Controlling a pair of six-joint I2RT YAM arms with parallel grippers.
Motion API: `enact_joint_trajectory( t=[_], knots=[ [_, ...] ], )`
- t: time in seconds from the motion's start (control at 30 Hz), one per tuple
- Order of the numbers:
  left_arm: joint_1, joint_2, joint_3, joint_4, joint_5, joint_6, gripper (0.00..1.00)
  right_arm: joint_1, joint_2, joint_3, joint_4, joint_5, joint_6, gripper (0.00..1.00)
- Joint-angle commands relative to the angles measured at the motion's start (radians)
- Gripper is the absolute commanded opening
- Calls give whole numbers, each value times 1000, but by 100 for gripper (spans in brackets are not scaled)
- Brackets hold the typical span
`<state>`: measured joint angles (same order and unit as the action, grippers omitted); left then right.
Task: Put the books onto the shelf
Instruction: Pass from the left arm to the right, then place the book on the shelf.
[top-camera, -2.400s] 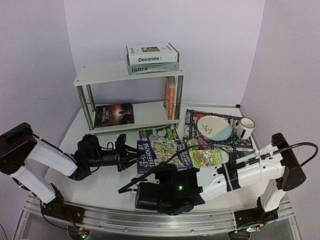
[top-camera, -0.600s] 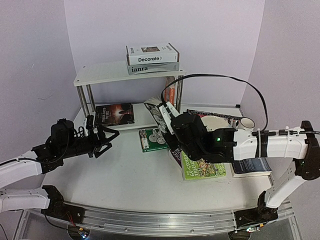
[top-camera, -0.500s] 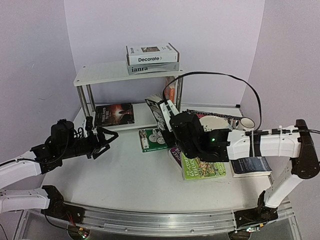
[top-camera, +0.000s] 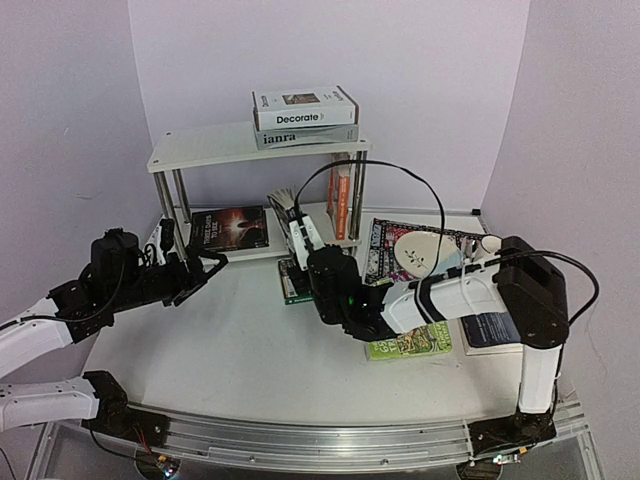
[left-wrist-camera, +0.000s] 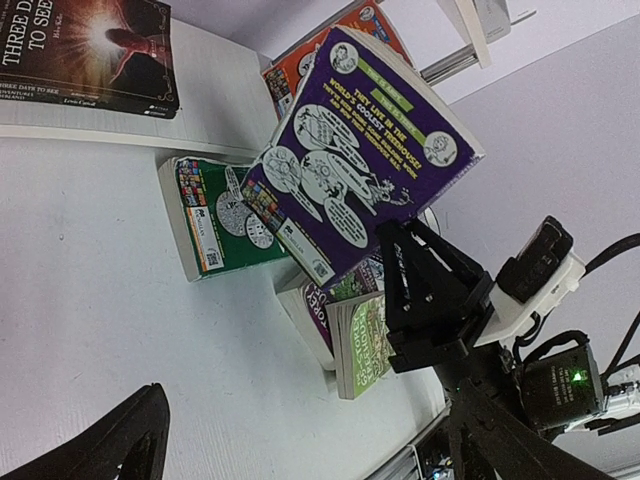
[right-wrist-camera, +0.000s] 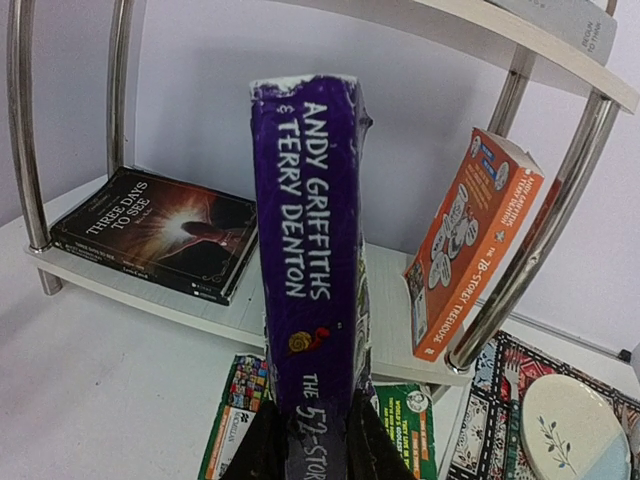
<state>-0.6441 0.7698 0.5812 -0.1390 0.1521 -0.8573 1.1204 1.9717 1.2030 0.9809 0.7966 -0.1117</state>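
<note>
Shelf (top-camera: 200, 150) lower tier, middle: bare gap between dark book (top-camera: 228, 228) and leaning orange book (top-camera: 342, 195).
In front of shelf: green book (left-wrist-camera: 205, 215) lies flat, purple book (right-wrist-camera: 305, 250) held upright there.
Shelf top, left half: bare.

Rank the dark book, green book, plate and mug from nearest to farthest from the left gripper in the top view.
1. Dark book, on the lower shelf just beyond the left gripper.
2. Green book, flat on the table, rightward.
3. Plate, on the placemat, farther right.
4. Mug, at the far right.
</note>
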Motion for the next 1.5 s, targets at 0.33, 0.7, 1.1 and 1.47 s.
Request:
enact_joint_trajectory(
  t=[0.33, 0.7, 1.1, 1.47],
  knots=[
    [4, 40, 70, -42, -75, 82, 99, -74, 62, 197, 203, -6, -28, 0],
    [4, 66, 93, -51, -103, 107, 100, -145, 149, 291, 198, -57, 13, 0],
    [5, 80, 100, -53, -100, 118, 100, -224, 278, 397, 179, -110, 95, 0],
    [4, 89, 102, -52, -102, 124, 100, -244, 284, 350, 176, -133, 104, 16]
  ],
)
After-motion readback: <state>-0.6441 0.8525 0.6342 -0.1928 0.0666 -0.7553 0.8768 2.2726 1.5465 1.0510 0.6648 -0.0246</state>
